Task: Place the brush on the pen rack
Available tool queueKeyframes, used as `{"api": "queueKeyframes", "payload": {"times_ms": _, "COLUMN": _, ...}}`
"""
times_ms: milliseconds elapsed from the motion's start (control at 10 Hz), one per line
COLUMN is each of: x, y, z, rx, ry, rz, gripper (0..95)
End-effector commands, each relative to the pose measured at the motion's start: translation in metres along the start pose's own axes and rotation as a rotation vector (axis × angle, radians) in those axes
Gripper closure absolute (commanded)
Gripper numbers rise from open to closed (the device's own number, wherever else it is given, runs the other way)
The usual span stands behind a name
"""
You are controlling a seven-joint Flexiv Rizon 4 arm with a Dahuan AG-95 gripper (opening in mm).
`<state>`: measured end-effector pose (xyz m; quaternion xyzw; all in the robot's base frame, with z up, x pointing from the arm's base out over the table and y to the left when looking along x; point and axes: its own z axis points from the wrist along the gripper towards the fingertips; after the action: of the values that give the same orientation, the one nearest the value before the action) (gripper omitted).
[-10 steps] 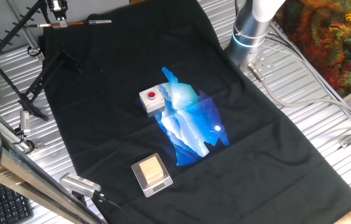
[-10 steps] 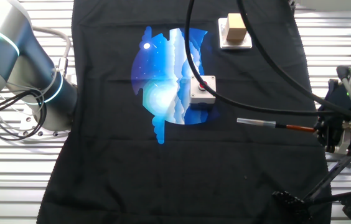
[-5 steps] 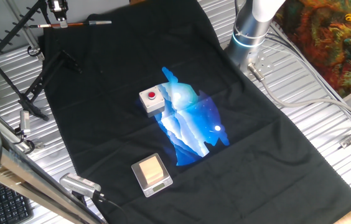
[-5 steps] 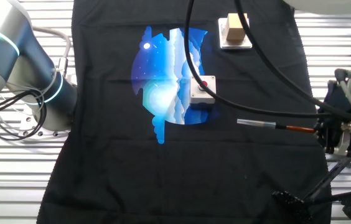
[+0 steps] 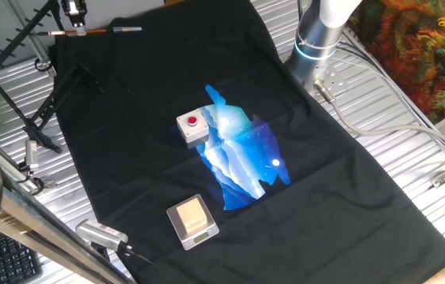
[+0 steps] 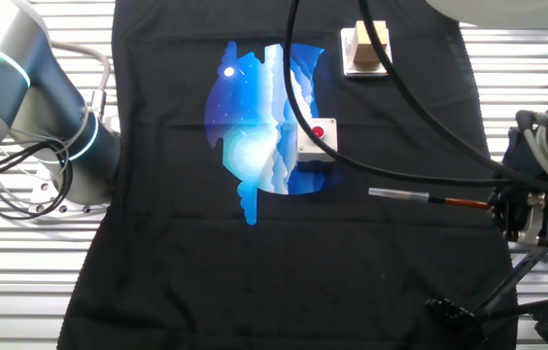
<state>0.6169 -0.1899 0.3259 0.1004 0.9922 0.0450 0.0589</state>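
Note:
The brush (image 5: 88, 31) is thin, with a reddish-brown handle and a pale end, and lies level at the far left corner of the black cloth. My gripper (image 5: 72, 25) comes down from the top edge and is shut on the brush's handle. The black pen rack (image 5: 19, 39) slants beside it, with its teeth along the bar and its legs splayed on the slats. The brush's left end reaches the rack's bar; I cannot tell if it rests on it. In the other fixed view the brush (image 6: 420, 197) sticks out leftward from my gripper (image 6: 503, 206), above the rack's legs (image 6: 507, 290).
A white box with a red button (image 5: 192, 126) sits mid-cloth on the blue print (image 5: 242, 154). A wooden block on a small scale (image 5: 192, 219) stands near the front. The arm's base (image 5: 317, 35) is at the back right. Black cables (image 6: 391, 97) cross the other view.
In the other fixed view the cables have shifted slightly to the left. The brush has barely moved and stays in the gripper.

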Motion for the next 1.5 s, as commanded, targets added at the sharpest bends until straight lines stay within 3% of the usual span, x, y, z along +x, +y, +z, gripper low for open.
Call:
{"api": "queueKeyframes", "payload": {"times_ms": 100, "x": 0.000, "y": -0.002, "z": -0.001, "rx": -0.001, "ry": 0.000, "rz": -0.004, "gripper": 95.0}}
{"api": "queueKeyframes", "payload": {"times_ms": 800, "x": -0.001, "y": -0.015, "z": -0.003, "rx": -0.011, "ry": -0.001, "rz": -0.031, "gripper": 95.0}}
{"api": "queueKeyframes", "payload": {"times_ms": 1500, "x": -0.005, "y": -0.017, "z": -0.003, "rx": -0.029, "ry": 0.000, "rz": -0.051, "gripper": 95.0}}
